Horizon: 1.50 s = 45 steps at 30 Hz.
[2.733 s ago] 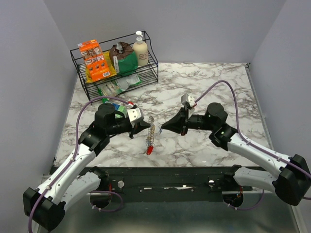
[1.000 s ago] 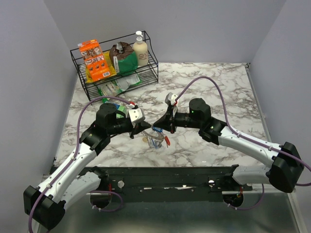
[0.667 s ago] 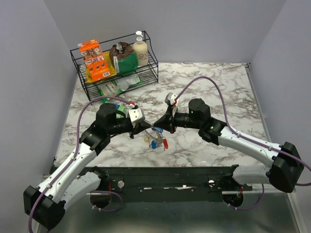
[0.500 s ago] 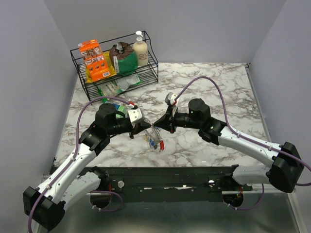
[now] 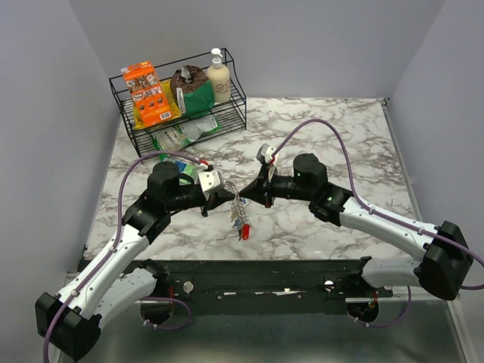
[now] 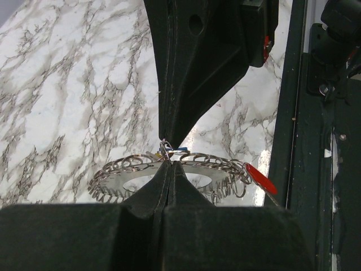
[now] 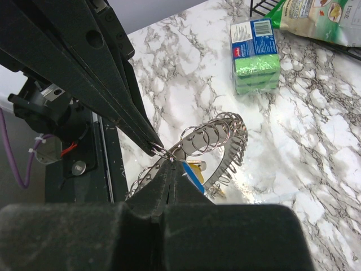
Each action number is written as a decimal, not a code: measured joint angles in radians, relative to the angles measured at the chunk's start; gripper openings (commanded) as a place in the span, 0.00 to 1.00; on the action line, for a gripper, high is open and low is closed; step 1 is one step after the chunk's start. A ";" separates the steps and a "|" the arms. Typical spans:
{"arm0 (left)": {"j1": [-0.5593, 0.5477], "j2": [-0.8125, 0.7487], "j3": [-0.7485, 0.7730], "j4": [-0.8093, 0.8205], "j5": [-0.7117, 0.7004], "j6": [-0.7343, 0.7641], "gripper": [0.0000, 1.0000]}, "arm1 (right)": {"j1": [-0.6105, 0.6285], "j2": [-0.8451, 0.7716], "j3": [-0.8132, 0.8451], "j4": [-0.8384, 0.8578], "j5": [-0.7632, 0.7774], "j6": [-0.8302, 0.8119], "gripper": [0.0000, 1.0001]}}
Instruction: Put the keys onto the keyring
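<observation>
The left pincer (image 6: 169, 164) and right pincer (image 7: 170, 163) each pinch the coiled silver keyring (image 7: 217, 133), red and blue keys (image 5: 243, 227) dangling.

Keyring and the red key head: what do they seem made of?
The large coiled silver keyring looks like thin bare metal wire: bright glints, open see-through loops. The red key head looks like smooth plastic, probably: flat, evenly coloured, slight sheen without metallic glint.
</observation>
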 measured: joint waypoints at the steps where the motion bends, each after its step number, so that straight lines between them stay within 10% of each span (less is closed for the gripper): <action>1: 0.000 -0.002 -0.001 0.002 0.001 0.000 0.00 | 0.000 0.000 0.000 0.000 0.000 0.000 0.00; 24: -0.008 -0.040 -0.052 0.116 0.042 -0.074 0.00 | 0.000 -0.039 -0.015 0.000 -0.025 -0.011 0.09; 37: -0.042 -0.048 -0.052 0.127 0.043 -0.082 0.00 | -0.002 -0.132 -0.079 -0.006 0.011 -0.039 0.76; 45: -0.048 -0.048 -0.048 0.123 0.050 -0.066 0.00 | -0.006 -0.286 -0.138 0.004 0.046 -0.062 0.85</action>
